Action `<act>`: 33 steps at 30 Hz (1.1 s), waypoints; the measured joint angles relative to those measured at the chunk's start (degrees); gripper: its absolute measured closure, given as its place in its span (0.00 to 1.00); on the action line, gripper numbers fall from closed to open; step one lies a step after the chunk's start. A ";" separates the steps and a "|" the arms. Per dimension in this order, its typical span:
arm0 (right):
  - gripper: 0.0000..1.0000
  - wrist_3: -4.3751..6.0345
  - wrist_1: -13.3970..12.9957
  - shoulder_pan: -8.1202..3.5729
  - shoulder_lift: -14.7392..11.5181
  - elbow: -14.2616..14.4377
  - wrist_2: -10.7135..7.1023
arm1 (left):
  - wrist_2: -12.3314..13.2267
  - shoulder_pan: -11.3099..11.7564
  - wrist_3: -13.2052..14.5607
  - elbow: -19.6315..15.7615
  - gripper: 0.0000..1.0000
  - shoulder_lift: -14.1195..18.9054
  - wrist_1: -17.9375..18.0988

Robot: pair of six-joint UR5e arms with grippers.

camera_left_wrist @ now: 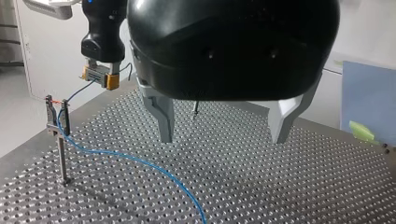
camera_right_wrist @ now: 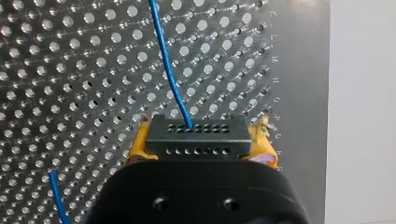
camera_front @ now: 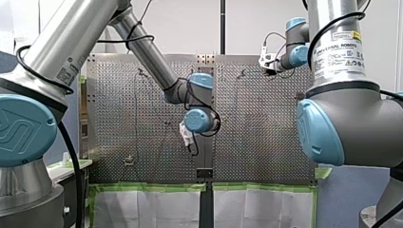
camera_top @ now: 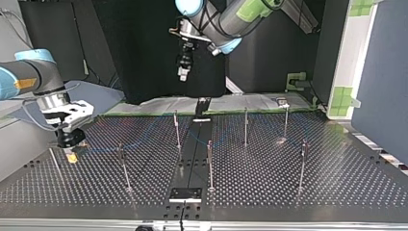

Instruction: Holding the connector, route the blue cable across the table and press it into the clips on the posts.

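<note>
Right claw (camera_right_wrist: 201,145) clamps connector (camera_right_wrist: 196,136), clear in wrist view.

"UNIVERSAL ROBOTS" — label (camera_front: 338,53), my right arm (camera_front: 347,114); faint letters M, O, P — table edge (camera_right_wrist: 290,70).

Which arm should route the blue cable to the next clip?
Right, probably: its yellow-padded pincer grips the black rectangular connector with the thin blue cable attached. My left arm's black pincer hangs open and empty above the perforated metal table.
</note>
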 joint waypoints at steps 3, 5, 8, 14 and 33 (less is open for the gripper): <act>1.00 0.00 0.00 0.02 0.01 0.01 -0.02 | 0.00 0.00 0.00 -1.43 0.00 0.01 1.44; 1.00 0.01 0.00 0.02 0.01 0.05 -0.02 | 0.00 0.00 0.00 -2.46 0.00 0.01 2.45; 1.00 0.02 0.00 0.02 0.01 0.09 -0.02 | 0.00 0.00 0.00 -3.81 0.00 0.00 3.81; 1.00 0.08 0.00 0.00 0.02 0.10 -0.03 | 0.00 0.00 0.00 -6.73 0.00 0.00 6.73; 1.00 -0.07 -0.03 0.00 0.05 0.11 0.10 | 0.00 0.00 0.00 -16.21 0.00 0.00 16.20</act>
